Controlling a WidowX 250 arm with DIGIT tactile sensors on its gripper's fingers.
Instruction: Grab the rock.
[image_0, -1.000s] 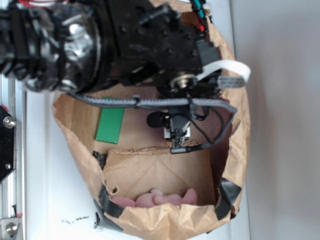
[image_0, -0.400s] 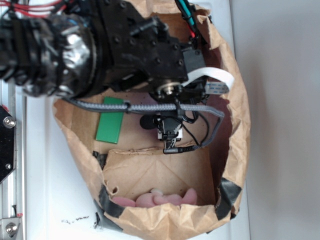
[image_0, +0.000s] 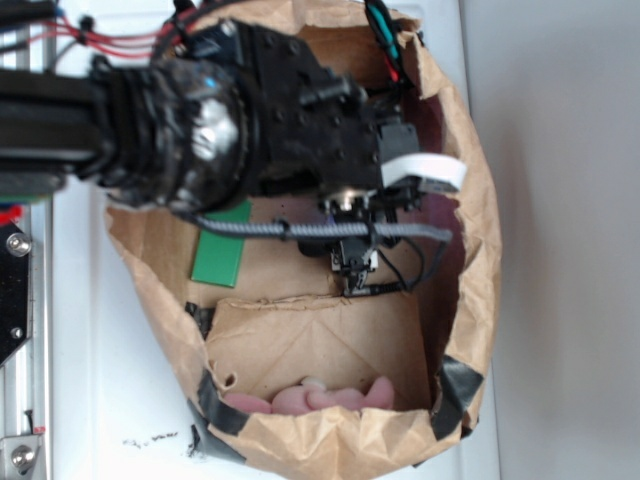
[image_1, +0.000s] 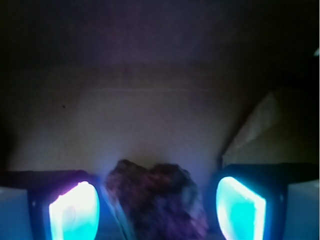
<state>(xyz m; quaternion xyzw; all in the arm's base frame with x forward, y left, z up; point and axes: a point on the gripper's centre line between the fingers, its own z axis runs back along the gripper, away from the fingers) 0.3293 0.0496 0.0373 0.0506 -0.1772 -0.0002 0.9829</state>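
Note:
In the wrist view the rock (image_1: 155, 200), dark, lumpy and mottled, lies on the brown paper floor between my two glowing fingertips. My gripper (image_1: 157, 212) is open around it. A narrow gap shows at the left pad (image_1: 75, 212) and a wider one at the right pad (image_1: 240, 207). From outside, my gripper (image_0: 356, 268) reaches down inside the paper bag (image_0: 470, 290), and the arm hides the rock.
A flat green block (image_0: 222, 255) lies on the bag floor left of the gripper. A pink soft thing (image_0: 320, 398) rests against the bag's near wall. The crumpled bag walls rise all around. A metal rail (image_0: 15, 300) runs along the left edge.
The arm has come down a little over the bag, its bulk shifting lower in the picture. The dark rock beside the gripper is now covered by the arm.

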